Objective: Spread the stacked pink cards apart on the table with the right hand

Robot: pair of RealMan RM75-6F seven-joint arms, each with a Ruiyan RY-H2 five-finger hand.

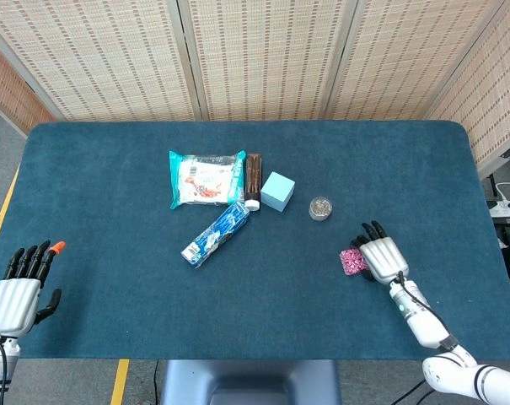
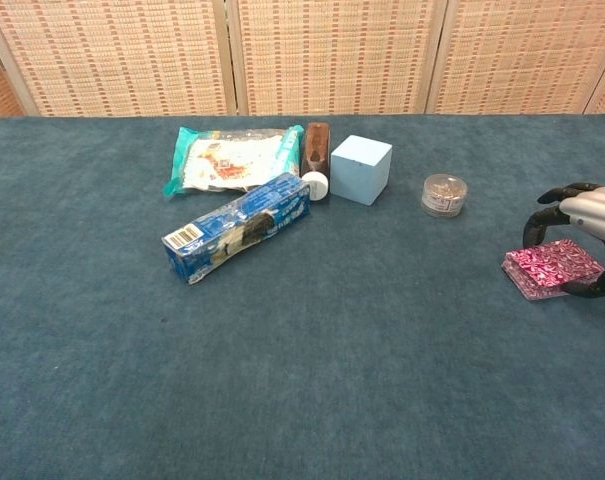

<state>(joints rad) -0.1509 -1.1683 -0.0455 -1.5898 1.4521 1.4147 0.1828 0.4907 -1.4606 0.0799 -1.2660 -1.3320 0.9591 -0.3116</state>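
the stacked pink cards [image 2: 554,269] lie squared up right of the middle of the bench [image 2: 302,380], well apart from the snack clutter. the right hand [image 2: 588,222] arches over them, fingers apart and curled down around the stack, probably to press and fan it; whether it touches is unclear.

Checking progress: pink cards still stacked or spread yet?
Stacked: the pink cards sit as one neat pile, right hand arched over them.
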